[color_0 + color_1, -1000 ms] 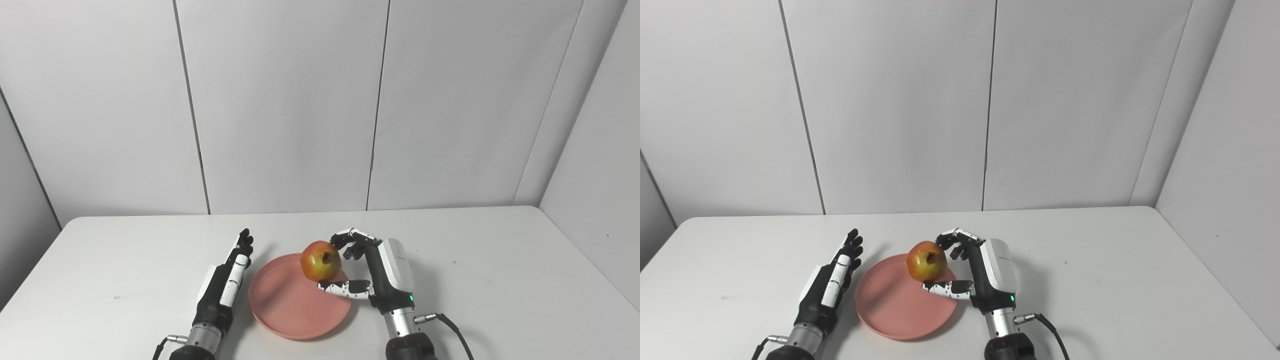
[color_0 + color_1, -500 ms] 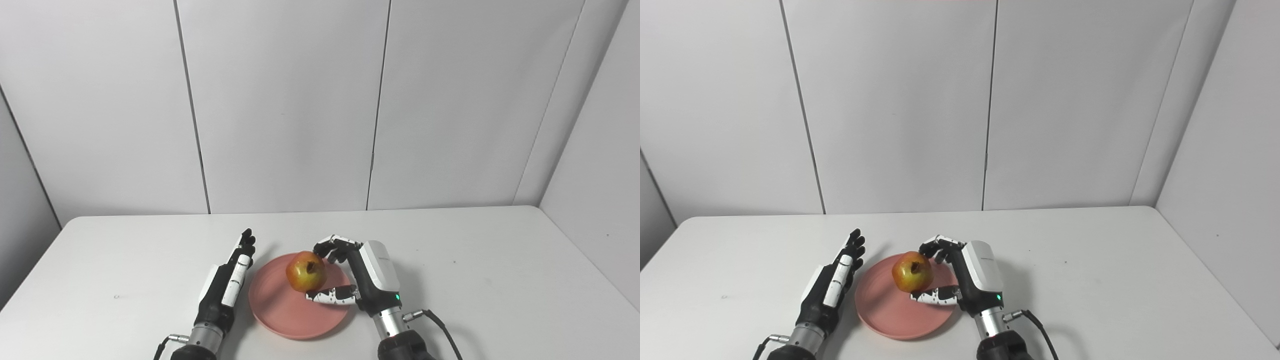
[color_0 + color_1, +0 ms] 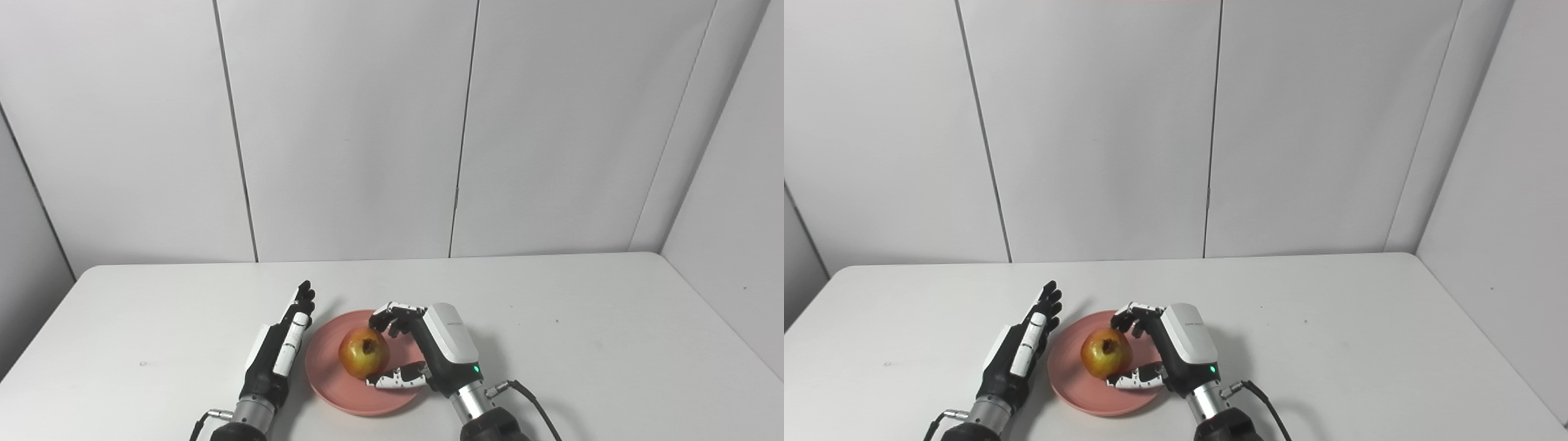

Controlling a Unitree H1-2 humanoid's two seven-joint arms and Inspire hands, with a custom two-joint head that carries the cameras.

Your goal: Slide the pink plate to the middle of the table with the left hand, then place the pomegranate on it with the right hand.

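The pink plate (image 3: 334,386) lies on the white table (image 3: 582,343) near its front middle. My right hand (image 3: 429,352) is shut on the red-yellow pomegranate (image 3: 364,353) and holds it over the middle of the plate, low down; whether the fruit touches the plate I cannot tell. It also shows in the right eye view (image 3: 1106,353). My left hand (image 3: 278,349) lies open with straight fingers just left of the plate's rim and holds nothing.
Grey wall panels stand behind the table. A cable (image 3: 533,398) trails from my right wrist at the front edge.
My right hand has carried the pomegranate left and down, from above the plate's far right rim to low over its middle. The left hand has stayed put.
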